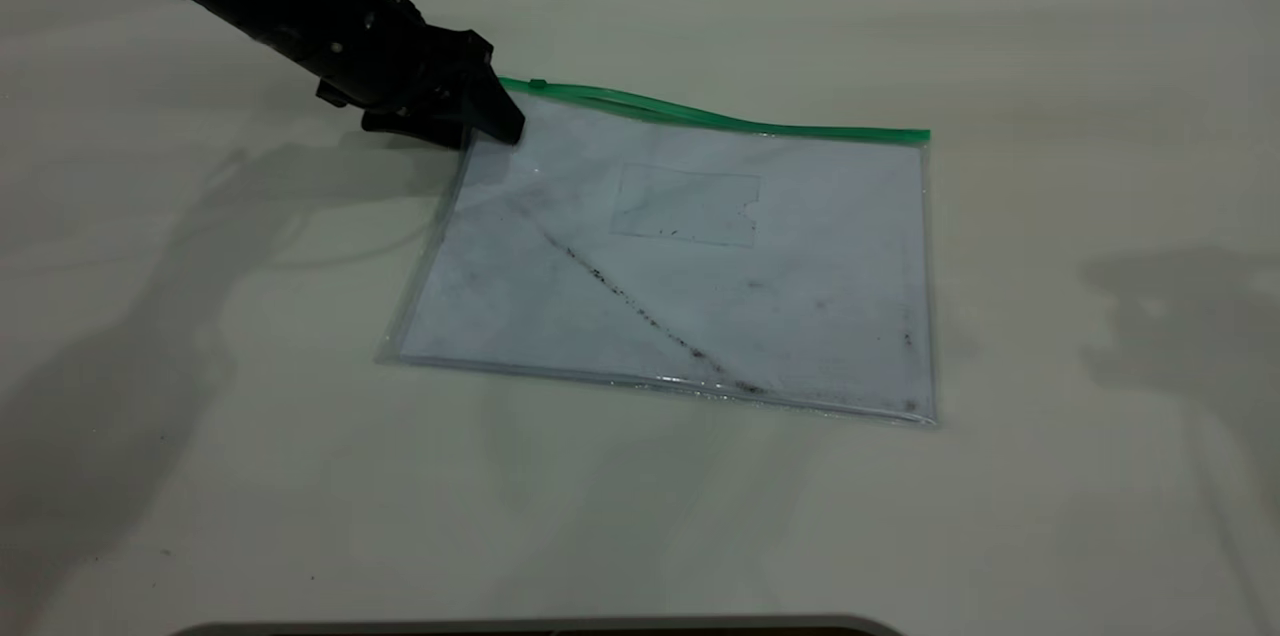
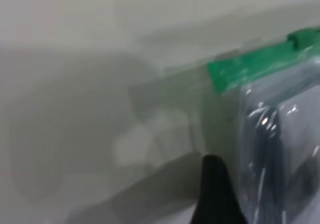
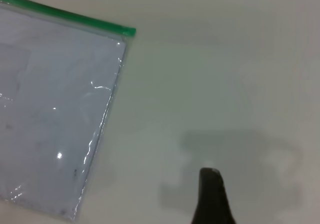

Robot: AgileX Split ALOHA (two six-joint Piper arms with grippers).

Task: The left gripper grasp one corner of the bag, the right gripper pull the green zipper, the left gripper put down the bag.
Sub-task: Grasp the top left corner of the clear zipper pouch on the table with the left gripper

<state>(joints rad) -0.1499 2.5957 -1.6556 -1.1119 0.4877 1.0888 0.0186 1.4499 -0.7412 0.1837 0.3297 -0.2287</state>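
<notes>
The bag [image 1: 690, 266] lies on the table, a clear pouch with a white sheet and a dark diagonal smudge. The green zipper [image 1: 720, 120] runs along its far edge, slightly wavy, with the slider tab [image 1: 537, 83] near the left end. My left gripper [image 1: 495, 121] sits at the far left corner of the bag [image 1: 478, 141], right beside the strip's end. In the left wrist view my left gripper [image 2: 220, 199] is against the bag's side seam, with the green strip end [image 2: 235, 71] just beyond. My right gripper [image 3: 212, 199] hovers over bare table, right of the bag's other green corner [image 3: 127, 31].
The cream table [image 1: 1050, 166] stretches wide around the bag. The right arm is outside the exterior view; only its shadow [image 1: 1170, 316] falls on the table at the right. A dark rim [image 1: 540, 626] shows at the near edge.
</notes>
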